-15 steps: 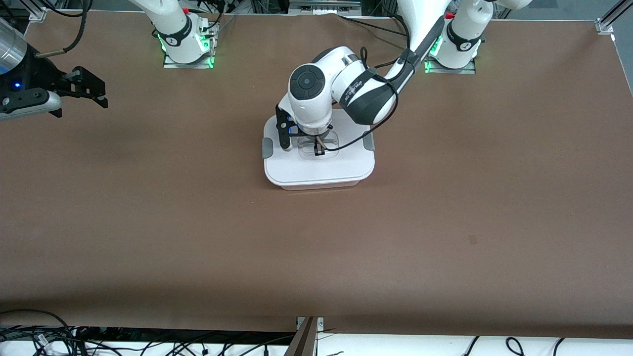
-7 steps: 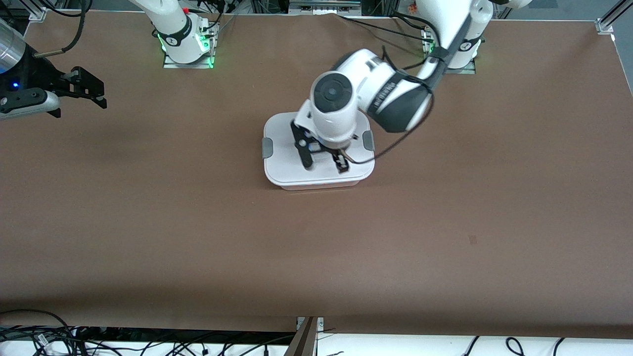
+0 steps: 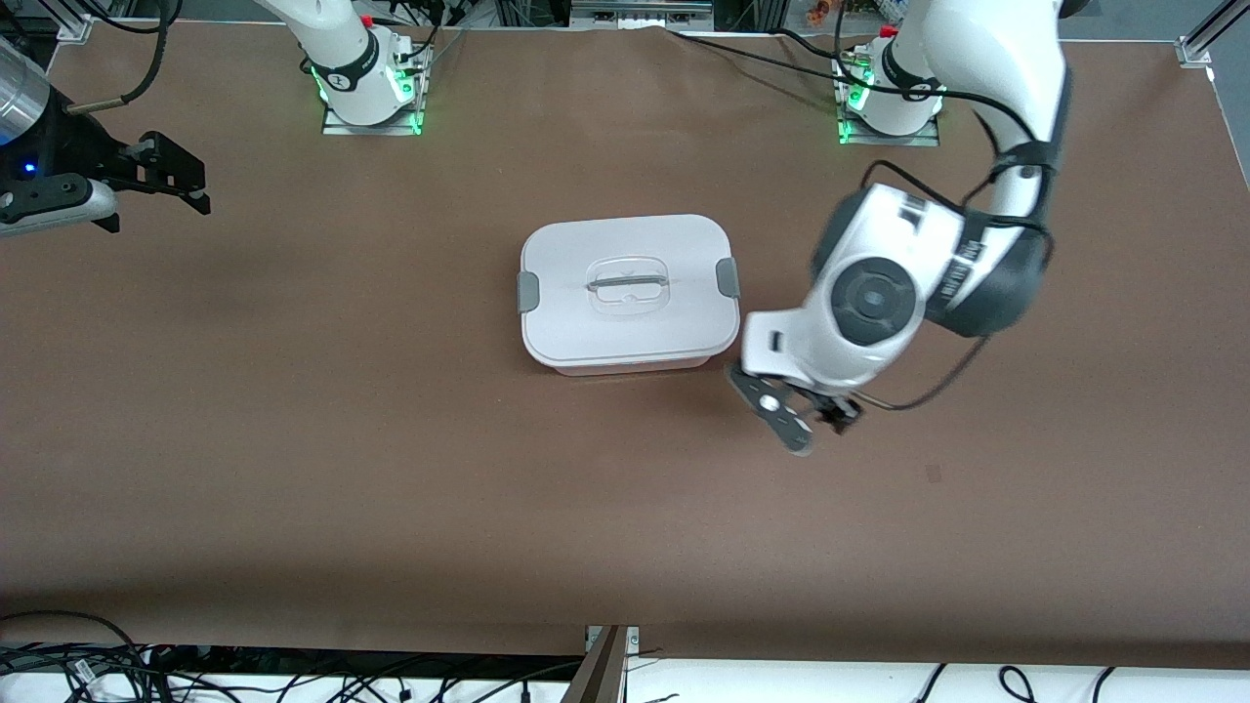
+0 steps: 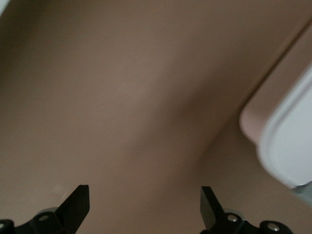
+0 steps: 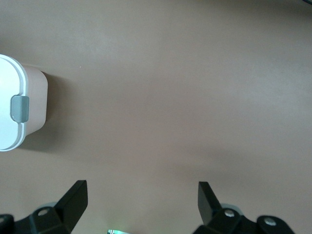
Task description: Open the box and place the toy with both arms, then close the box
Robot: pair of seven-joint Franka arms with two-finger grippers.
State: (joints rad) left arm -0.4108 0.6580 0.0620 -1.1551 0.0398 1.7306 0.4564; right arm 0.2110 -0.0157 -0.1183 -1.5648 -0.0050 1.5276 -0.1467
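Closed box [image 3: 628,293] at table [image 3: 391,469] centre, lid on; left gripper [image 3: 806,415], jaws wide and empty, over the table beside it; right gripper [image 3: 161,181] waits, jaws wide, at the right arm's end

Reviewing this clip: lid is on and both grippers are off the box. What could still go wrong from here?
The left gripper hangs open over the table close to the box, so a careless swing could nudge it. The lid's grey clips may not be latched; that cannot be told. No toy shows, so whether it is inside cannot be checked. The right gripper waits, open.
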